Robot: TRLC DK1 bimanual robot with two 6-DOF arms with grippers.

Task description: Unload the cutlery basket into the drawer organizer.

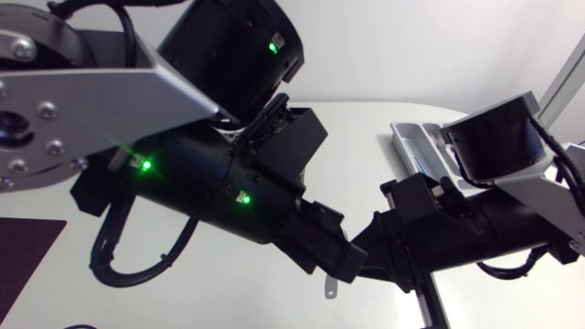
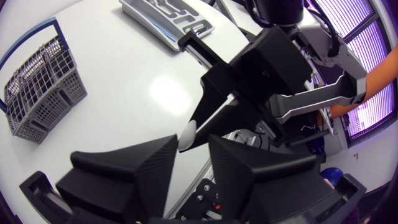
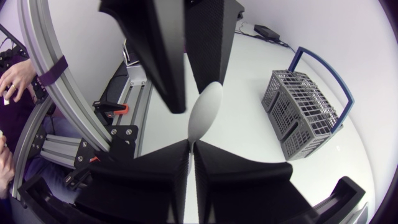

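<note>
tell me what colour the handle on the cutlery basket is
Blue handle on a grey basket, clearest in the right wrist view.

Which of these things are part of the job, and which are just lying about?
Job: spoon, basket, organizer, right arm with jaws shut on the spoon, left arm.
Lying about: dark mat.

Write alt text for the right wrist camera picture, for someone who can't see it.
The right gripper holds a pale spoon whose bowl points at the left gripper just ahead. Beside them, a grey cutlery basket with a blue handle stands on the white table.
</note>
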